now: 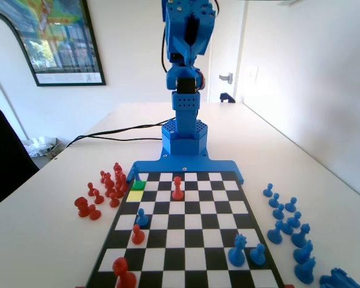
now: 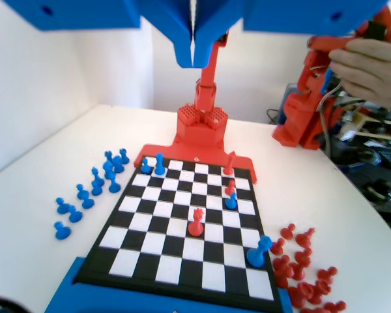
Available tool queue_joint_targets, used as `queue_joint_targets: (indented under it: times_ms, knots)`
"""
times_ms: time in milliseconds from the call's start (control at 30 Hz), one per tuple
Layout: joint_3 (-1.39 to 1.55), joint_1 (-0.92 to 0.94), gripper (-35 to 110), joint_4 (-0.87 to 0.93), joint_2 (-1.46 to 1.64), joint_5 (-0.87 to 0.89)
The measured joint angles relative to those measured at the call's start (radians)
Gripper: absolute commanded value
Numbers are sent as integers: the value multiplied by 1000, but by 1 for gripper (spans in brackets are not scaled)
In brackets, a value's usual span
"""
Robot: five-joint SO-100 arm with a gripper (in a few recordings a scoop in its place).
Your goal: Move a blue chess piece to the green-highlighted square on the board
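Blue gripper (image 2: 193, 55) hangs at the top middle of the wrist view, its fingers pressed together, holding nothing. The blue chess piece (image 2: 259, 252) stands at the lower right of the board (image 2: 176, 261). In the fixed view, the green-highlighted square (image 1: 139, 185) sits at the board's upper left.

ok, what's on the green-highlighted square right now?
A small blue plastic pawn, it seems: the wrist view shows it near that corner of the black-and-white chequered board. In the fixed view the tint over the green-highlighted square covers it, so the exact square is unconfirmed.

Red pawns (image 1: 111, 183) beside chessboard
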Motion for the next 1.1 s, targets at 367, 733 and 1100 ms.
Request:
queue_joint_targets:
  times_ms: [367, 733, 1100]
  knots:
    - [0, 25, 12, 0, 6, 0]
    - [0, 25, 12, 0, 6, 0]
    - [0, 25, 12, 0, 6, 0]
